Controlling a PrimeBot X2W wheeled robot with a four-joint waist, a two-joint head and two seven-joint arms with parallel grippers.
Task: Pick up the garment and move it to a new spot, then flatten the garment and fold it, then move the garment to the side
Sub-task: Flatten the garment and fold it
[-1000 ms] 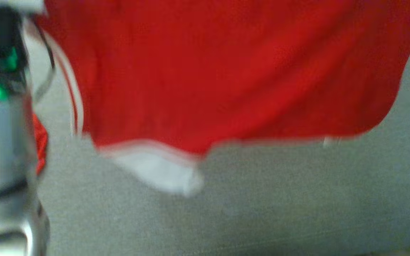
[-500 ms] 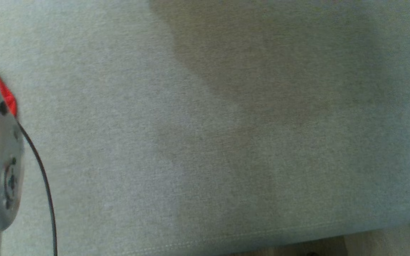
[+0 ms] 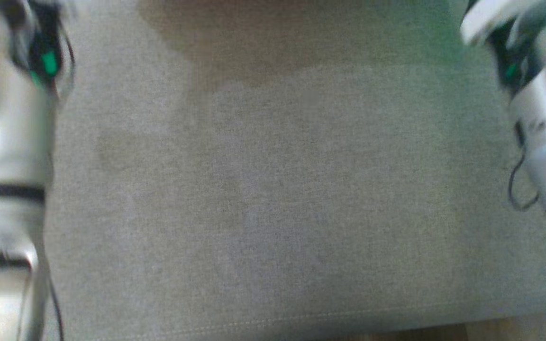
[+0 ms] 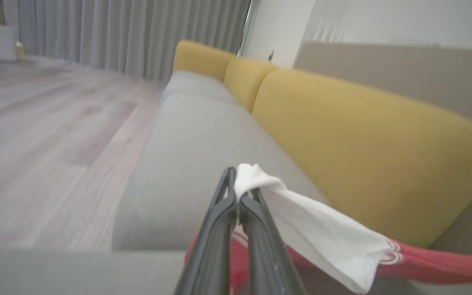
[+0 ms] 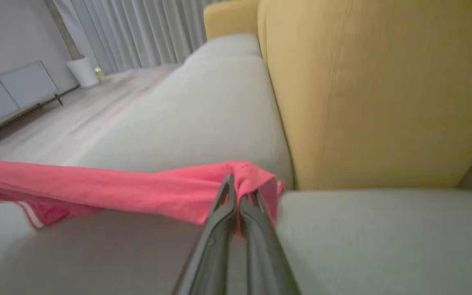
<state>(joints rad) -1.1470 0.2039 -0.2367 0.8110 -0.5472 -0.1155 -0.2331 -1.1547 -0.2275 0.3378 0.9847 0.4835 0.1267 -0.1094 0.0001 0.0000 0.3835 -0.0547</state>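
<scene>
Head view shifted, right forearm [image 3: 543, 142] now in, left claw [image 4: 240, 186], right claw [image 5: 240, 188] gripping garment [image 5: 137, 190]

The garment [image 5: 117, 188] is red fabric with a white panel [image 4: 322, 237] and thin white stripes along one edge, pulled out into a long, loosely creased band. Its white end is pinched in the closed jaws of the left gripper [image 4: 238, 184], and its bunched red end in the closed jaws of the right gripper [image 5: 240, 189]. It hangs lifted over the grey sofa seat [image 5: 219, 110], in front of the yellow backrest [image 5: 363, 90].
</scene>
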